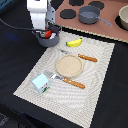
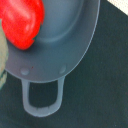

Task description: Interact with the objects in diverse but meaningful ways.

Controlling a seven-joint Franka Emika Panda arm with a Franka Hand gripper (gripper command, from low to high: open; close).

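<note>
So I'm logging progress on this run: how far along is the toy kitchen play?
Done: nothing can be confirmed as finished. In hand: the claw is over the grey pot with the red tomato at the pot's rim; whether it grips the tomato can't be told. Left: the banana and the carton lie untouched on the placemat, beside the plate.

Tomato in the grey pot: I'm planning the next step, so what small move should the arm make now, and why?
Probably lower a little, then release the tomato if it is held or close on it if not; which of the two can't be told. In the exterior view the gripper sits right above the grey pot with the red tomato at its tips; the wrist view shows the tomato inside the pot. Whether it already rests on the bottom cannot be told.
</note>
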